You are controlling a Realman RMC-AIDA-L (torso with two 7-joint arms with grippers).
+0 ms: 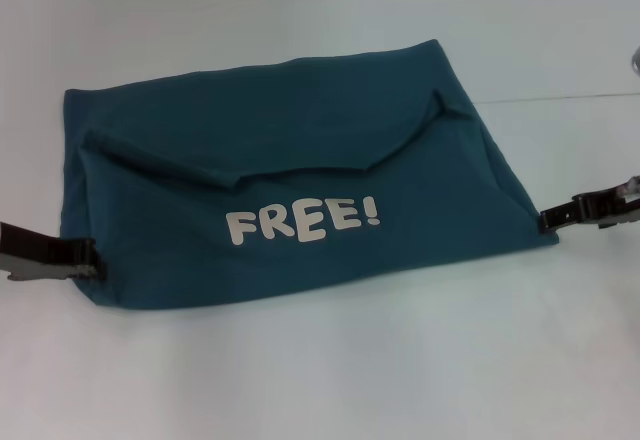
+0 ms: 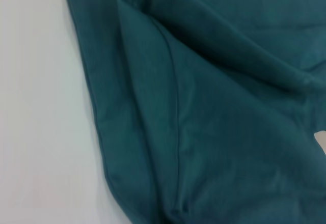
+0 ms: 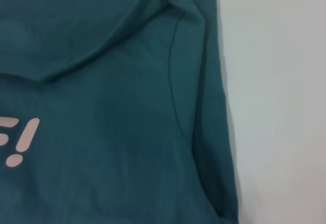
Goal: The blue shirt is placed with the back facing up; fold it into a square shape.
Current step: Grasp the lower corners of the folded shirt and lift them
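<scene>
The blue shirt (image 1: 300,175) looks soft and floppy (best pinched at corners); left gripper (image 1: 88,258) and right gripper (image 1: 549,222) touch its lower corners; the left gripper grasps it; whether the right one does, I cannot tell.

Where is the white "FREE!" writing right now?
In the head view, the lettering faces up on the near, folded-over part of the blue shirt, midway between the left gripper and the right gripper.

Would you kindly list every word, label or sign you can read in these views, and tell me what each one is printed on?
"FREE!" in white letters on the folded-over front panel of the blue shirt, read in the head view.
Only the "!" and a sliver of the letter before it show in the right wrist view, on the same shirt.
A white scrap at the edge of the left wrist view is too cut off to read.
No other text, brand or number is visible.
</scene>
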